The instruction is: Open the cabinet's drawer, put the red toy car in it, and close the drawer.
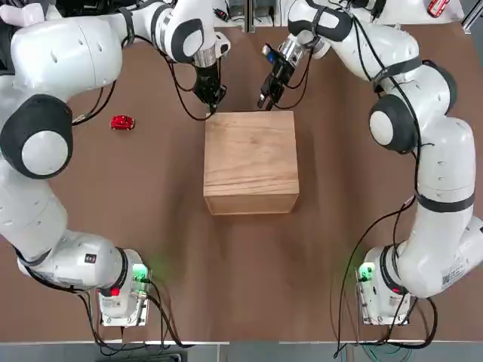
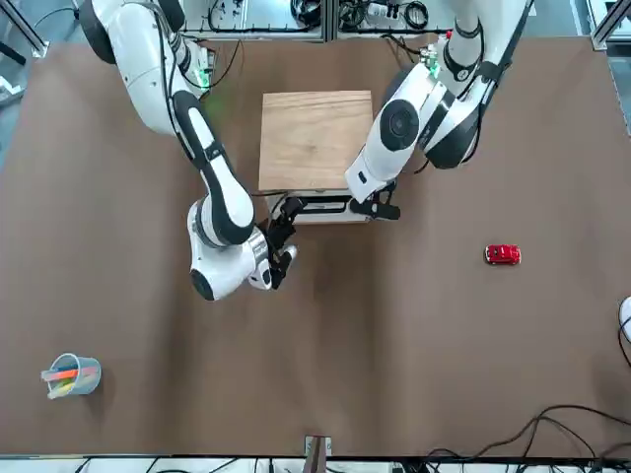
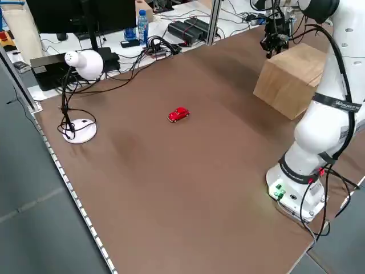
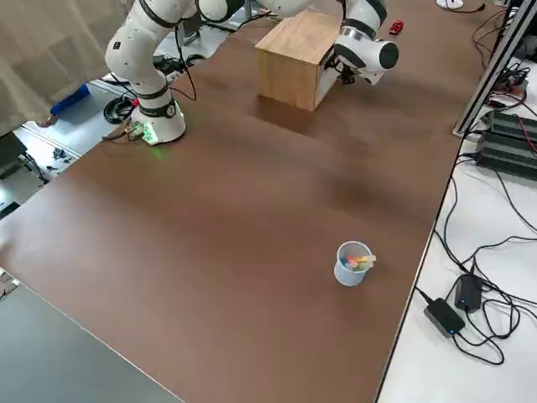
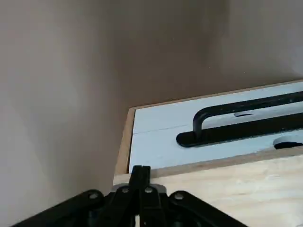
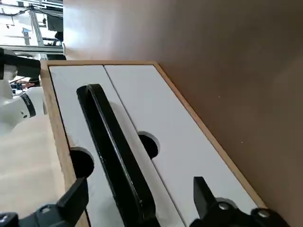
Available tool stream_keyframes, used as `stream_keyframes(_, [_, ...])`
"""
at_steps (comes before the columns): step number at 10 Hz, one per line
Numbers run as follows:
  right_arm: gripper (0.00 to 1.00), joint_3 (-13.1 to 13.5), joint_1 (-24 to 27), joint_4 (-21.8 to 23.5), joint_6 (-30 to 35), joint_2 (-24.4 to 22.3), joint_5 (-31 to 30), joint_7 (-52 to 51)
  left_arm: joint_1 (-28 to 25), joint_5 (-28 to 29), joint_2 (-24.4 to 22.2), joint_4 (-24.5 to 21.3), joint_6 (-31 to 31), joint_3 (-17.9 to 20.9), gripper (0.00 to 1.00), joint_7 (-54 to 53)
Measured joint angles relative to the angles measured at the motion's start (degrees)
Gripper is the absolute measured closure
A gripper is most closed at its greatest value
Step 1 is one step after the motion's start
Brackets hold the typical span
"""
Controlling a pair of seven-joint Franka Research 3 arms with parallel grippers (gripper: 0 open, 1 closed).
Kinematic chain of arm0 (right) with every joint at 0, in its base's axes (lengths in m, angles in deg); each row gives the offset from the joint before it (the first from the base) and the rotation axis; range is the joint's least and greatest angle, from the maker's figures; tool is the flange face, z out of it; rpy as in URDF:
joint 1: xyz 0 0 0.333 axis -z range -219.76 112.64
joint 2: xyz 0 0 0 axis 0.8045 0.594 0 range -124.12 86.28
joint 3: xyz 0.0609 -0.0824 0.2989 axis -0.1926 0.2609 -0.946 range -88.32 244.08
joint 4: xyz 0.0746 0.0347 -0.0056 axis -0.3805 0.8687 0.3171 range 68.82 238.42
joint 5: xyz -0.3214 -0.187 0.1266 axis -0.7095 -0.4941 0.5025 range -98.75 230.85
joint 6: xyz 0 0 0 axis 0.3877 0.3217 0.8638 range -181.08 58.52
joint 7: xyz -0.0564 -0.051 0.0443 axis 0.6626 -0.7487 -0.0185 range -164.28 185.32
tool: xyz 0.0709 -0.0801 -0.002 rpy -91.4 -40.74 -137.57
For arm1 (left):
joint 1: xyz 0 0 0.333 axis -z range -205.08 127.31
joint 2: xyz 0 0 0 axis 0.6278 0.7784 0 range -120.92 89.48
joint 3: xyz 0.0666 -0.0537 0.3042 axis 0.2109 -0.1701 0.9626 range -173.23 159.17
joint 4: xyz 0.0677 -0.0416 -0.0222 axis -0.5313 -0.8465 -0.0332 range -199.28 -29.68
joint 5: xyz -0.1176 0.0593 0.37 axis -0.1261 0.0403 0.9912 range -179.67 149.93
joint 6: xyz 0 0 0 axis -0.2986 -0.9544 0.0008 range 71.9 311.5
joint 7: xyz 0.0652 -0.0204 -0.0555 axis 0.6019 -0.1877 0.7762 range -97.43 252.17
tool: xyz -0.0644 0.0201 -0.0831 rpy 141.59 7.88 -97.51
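At table's far edge of pale-brown wooden cube cabinet (image 1: 250, 161), both grippers hover over white drawer front (image 6: 142, 142) with black bar handle (image 6: 116, 158). Left gripper (image 1: 210, 98) fingers pressed together, empty. Right gripper (image 1: 267, 98) spread wide, straddling handle. Drawer closed. Small glossy red toy car (image 1: 122, 122) on brown tabletop (image 1: 226, 264), well left of cabinet.

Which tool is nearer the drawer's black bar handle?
Right. The right tool stands open astride the black bar handle. The left tool, shut, rests at the pale wooden cabinet's top front corner, off to the handle's side.
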Motion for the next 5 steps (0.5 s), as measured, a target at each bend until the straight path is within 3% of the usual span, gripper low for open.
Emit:
stream_keyframes(2, [0.12,0.00,-0.02,0.00,0.03,0.00,0.00,0.01,0.00,0.00,0.00,0.00,0.00,0.00,0.99,0.00])
stream_keyframes(3, [0.27,0.00,-0.02,0.00,0.04,0.00,0.00,0.04,0.00,0.00,0.00,0.00,0.00,0.00,0.99,0.00])
stream_keyframes(4, [0.28,0.00,-0.03,0.00,0.06,0.00,0.00,0.05,0.00,0.00,0.00,0.01,-0.01,0.00,0.99,0.02])
stream_keyframes(5, [0.37,0.00,-0.03,-0.01,0.07,0.00,0.00,0.05,0.00,0.00,0.00,0.01,-0.01,0.00,0.99,0.03])
